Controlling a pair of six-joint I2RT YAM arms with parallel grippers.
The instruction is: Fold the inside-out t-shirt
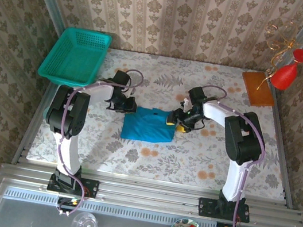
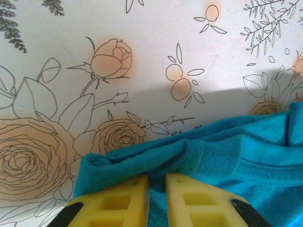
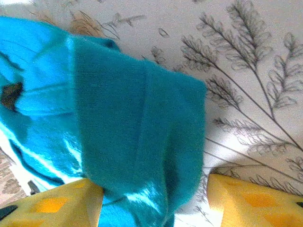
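T-shirt — compact blue-teal patch lying mid-counter, between the two arms | left gripper: yellow fingers pressed nearly together, pinching the cloth's rolled edge at its left side | right gripper: fingers spread wide — cloth hanging loosely between them, unclamped, at its right side

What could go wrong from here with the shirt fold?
1. The left fingers pinch just the rolled edge of the t-shirt. A pull could slip it free.
2. The right fingers stand wide apart with cloth hanging between them and lying against one. It may snag when that arm pulls away, dragging the fold open.
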